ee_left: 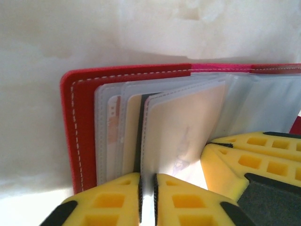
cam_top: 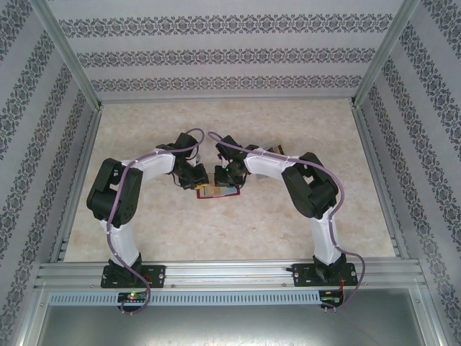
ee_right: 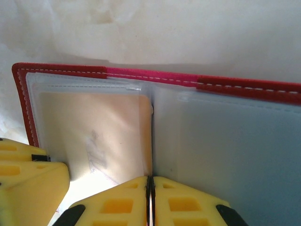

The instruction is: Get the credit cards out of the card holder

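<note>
Arms from both sides bend inward and meet over the middle of the pale marbled table [cam_top: 302, 231], where the red card holder [cam_top: 218, 195] lies open just beneath the two heads. From above, little more than its red outline can be seen, with the left pincer [cam_top: 199, 185] and the right pincer [cam_top: 227, 179] crowded over it and their fingers too small to judge. The left wrist camera looks into the card holder [ee_left: 80, 122] at a fan of clear plastic sleeves [ee_left: 104, 132]. The credit cards [ee_left: 188, 127] sit inside these: a tan one in the nearest sleeve, another tan one and a thin dark edge behind it, and a paler printed one further back. The left pincer [ee_left: 148, 193] is narrow, its yellow fingers [ee_left: 108, 202] clamped on the lower edge of the nearest sleeve. The other arm's yellow fingers [ee_left: 254, 155] are just to the right, touching the same spread. The right wrist camera shows what the left one hides: the card holder [ee_right: 235, 87] lies flat, with a tan card [ee_right: 94, 132] in the left-hand sleeve and a pale grey-blue panel [ee_right: 225, 150] on the right. The right pincer [ee_right: 150, 200] is pressed nearly closed at the foot of the centre fold. Whether a sleeve is caught between its pads cannot be told. A finger of the left pincer [ee_right: 28, 176] sits at the lower left corner of the tan card's sleeve.
</note>
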